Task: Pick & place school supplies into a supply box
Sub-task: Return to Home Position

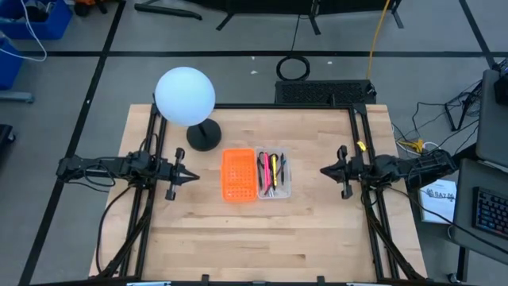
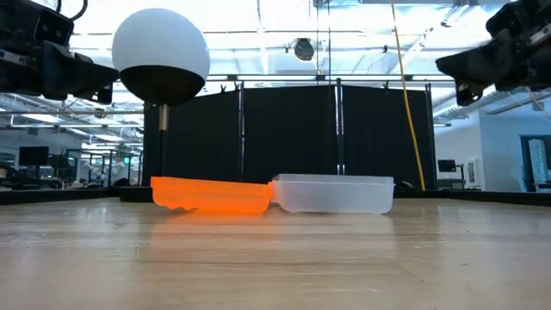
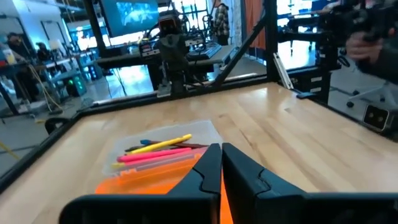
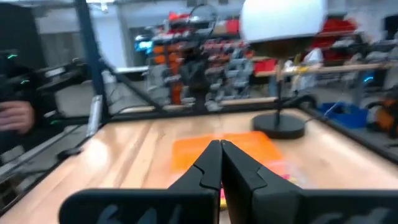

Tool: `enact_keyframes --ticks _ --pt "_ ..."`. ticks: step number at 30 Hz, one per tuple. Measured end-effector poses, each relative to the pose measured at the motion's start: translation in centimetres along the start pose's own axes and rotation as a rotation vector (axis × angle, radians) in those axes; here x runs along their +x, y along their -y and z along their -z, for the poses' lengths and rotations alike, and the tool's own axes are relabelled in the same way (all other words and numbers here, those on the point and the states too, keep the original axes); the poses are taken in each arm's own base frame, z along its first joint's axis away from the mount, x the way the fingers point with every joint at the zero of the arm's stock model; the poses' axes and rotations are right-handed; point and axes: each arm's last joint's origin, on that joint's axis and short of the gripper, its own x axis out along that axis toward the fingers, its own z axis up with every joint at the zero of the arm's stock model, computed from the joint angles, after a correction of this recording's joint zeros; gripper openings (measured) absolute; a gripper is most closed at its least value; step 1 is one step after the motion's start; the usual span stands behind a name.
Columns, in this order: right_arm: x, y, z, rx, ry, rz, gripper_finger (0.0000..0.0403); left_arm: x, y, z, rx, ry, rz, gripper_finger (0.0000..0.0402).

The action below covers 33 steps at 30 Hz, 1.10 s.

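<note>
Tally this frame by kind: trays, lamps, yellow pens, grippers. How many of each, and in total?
Trays: 2, the orange tray and the clear tray
Globe lamp: 1
Yellow pen: 1, in the clear tray
Grippers: 2, left gripper and right gripper, both shut
Total: 6

A white globe lamp [image 1: 185, 96] stands on the wooden table [image 1: 317, 230], near an orange perforated tray [image 1: 239, 174].

The room was bright from the ceiling lights [image 2: 258, 26] high above, the table [image 1: 254, 230] was lit evenly with hardly any shadow on it, and the white ball lamp [image 1: 184, 95] looked pale on top but dark underneath from low down.
</note>
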Motion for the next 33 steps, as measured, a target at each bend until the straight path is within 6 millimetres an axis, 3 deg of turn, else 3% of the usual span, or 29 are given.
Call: enact_keyframes --ticks 4,13,21,33 --pt "0.00 -0.18 0.25 -0.009 -0.028 -0.066 0.0000 0.00 -0.02 0.01 -0.006 -0.002 -0.007 0.0036" --pt "0.01 -0.11 -0.45 -0.028 0.045 -0.032 0.0000 0.14 -0.11 0.26 -0.035 -0.035 -0.041 0.0043" --pt "0.00 0.09 -0.52 0.016 0.054 0.039 0.0000 0.33 -0.05 0.52 -0.041 -0.066 -0.033 0.0006" --pt "0.00 0.09 -0.58 0.018 0.060 0.038 0.0000 0.35 -0.06 0.49 -0.057 -0.062 -0.034 0.0065"
